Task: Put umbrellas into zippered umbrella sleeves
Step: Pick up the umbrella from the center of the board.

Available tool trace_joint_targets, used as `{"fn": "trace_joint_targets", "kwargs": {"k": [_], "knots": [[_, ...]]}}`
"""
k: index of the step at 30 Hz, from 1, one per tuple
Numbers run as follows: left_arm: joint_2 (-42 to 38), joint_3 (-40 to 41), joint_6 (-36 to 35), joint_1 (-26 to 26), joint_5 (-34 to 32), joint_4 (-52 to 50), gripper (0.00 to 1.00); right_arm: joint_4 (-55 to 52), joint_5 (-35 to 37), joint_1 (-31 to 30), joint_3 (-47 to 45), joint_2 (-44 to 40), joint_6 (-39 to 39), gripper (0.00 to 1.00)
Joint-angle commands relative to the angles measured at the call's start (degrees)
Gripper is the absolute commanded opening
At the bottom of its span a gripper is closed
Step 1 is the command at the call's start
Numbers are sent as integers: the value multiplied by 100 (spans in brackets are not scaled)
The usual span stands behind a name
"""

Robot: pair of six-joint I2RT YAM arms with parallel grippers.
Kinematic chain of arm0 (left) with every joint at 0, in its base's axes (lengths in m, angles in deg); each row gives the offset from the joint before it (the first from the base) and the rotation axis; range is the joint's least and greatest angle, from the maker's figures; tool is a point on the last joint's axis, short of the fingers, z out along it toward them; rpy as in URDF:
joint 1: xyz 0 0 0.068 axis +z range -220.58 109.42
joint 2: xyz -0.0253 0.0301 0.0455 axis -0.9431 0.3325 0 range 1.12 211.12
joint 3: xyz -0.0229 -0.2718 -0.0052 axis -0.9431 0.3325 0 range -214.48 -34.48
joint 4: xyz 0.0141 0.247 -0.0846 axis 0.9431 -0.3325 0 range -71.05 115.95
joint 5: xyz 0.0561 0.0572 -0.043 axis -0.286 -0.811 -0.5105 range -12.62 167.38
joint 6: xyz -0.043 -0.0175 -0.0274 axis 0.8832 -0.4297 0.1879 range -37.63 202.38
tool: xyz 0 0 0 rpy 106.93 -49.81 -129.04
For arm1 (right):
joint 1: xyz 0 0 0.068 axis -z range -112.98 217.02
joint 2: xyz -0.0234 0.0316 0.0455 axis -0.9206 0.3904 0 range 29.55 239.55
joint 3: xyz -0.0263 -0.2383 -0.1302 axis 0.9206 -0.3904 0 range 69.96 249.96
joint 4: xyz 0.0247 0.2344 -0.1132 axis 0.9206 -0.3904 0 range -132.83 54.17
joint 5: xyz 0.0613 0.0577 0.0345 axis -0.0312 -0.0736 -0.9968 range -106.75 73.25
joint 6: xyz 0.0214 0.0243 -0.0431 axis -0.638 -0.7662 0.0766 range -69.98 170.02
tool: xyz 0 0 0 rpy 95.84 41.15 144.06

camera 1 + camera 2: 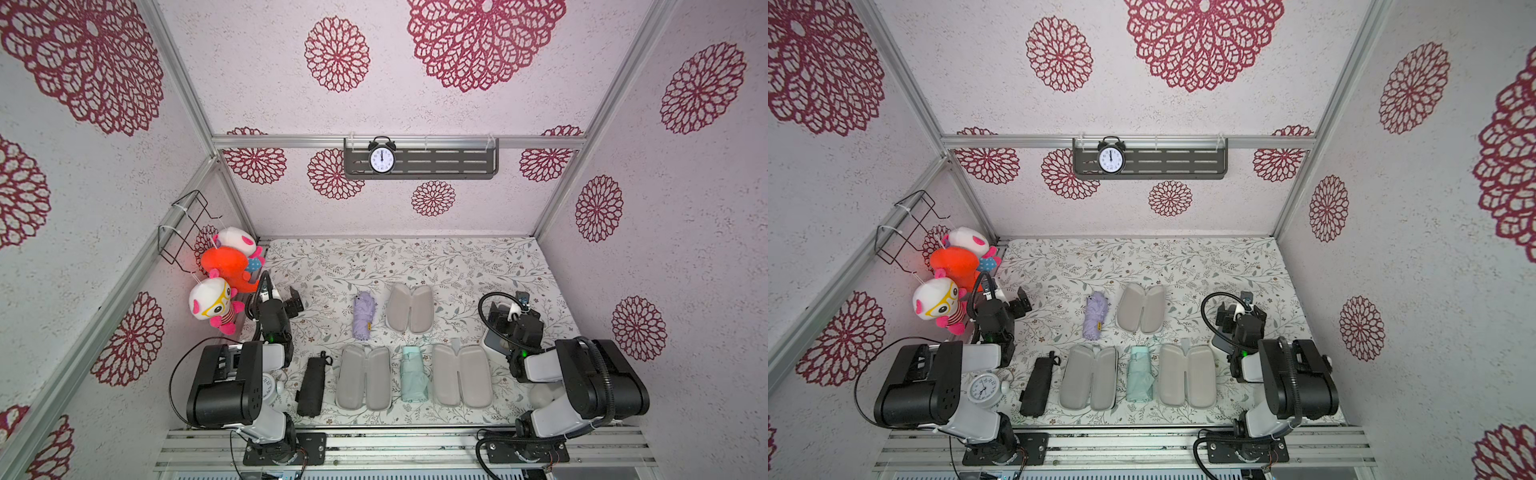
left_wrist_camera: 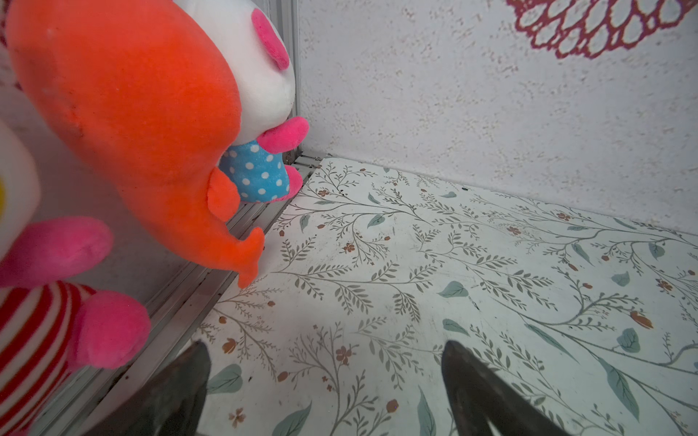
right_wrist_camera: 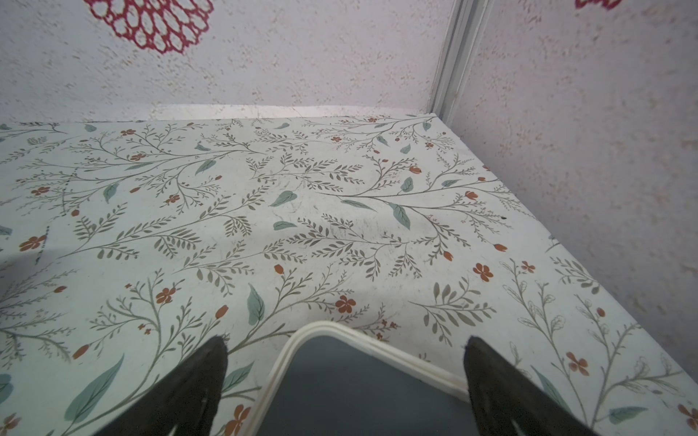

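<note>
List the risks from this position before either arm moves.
1. The mint umbrella lies in the narrow gap between the left front sleeve and the right front sleeve; grabbing it may shove either one.
2. The left claw, open, sits close to the hanging orange plush; a wide swing might snag it.
3. The right claw, open, hangs just above the white box; dropping straight down would likely hit it.

Floral-print tabletop [image 1: 478, 266]. On it: lilac folded fabric umbrella [image 1: 364, 316], mint folded umbrella [image 1: 413, 374], black folded umbrella [image 1: 311, 386]; three open grey-lined hard-shell cases [image 1: 409, 308] [image 1: 363, 378] [image 1: 462, 376]; white square grey-topped box [image 3: 359, 392]; white alarm clock [image 1: 984, 390].
</note>
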Motion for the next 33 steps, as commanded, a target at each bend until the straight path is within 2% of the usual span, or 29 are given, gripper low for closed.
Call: {"fn": "trace_joint_targets", "kwargs": {"k": [1, 6, 10, 15, 18, 19, 21, 23, 25, 27, 28, 30, 32, 33], "knots": [[-5, 34, -105, 24, -19, 72, 98, 226, -12, 35, 59, -98, -23, 99], [-95, 188, -137, -37, -82, 329, 98, 279, -10, 31, 28, -123, -35, 99], [-665, 289, -123, -38, -132, 15, 98, -154, -60, -1, 82, -558, 38, 99], [-1776, 190, 65, -58, -3, -1125, 98, -2038, -279, -22, 534, -1774, -98, 99], [-2554, -341, 1385, -47, 158, -2627, 98, -3000, -1007, -30, 910, -2416, -130, 99], [-2747, -594, 1879, -46, 278, -3289, 98, -3136, -1221, -38, 961, -2610, -301, 99], [-2980, -942, 2347, -73, 580, -4067, 98, -3121, -1491, -39, 998, -2879, -1030, 99], [-3219, -953, 2782, -77, 799, -4163, 98, -2651, -1881, -38, 949, -2987, -2110, 99], [-3513, -809, 2864, -82, 1266, -3891, 98, -1871, -3279, -38, 949, -2804, -2932, 99], [-3789, -551, 3165, -69, 1887, -3491, 98, -2699, -3581, -8, 1342, -2655, -3968, 99], [-3932, -469, 3298, -48, 2288, -3564, 98, -3155, -3749, -8, 1554, -2554, -3955, 99], [-4149, -252, 3574, -38, 2628, -3192, 98, -3065, -4477, -8, 1710, -2242, -3900, 99], [-4295, -422, 3789, -44, 2995, -3777, 98, -2553, -5276, -59, 1744, -1870, -4274, 99], [-4330, -553, 3726, -62, 3205, -4222, 98, -2351, -5416, -118, 1723, -1801, -4381, 99]]}}
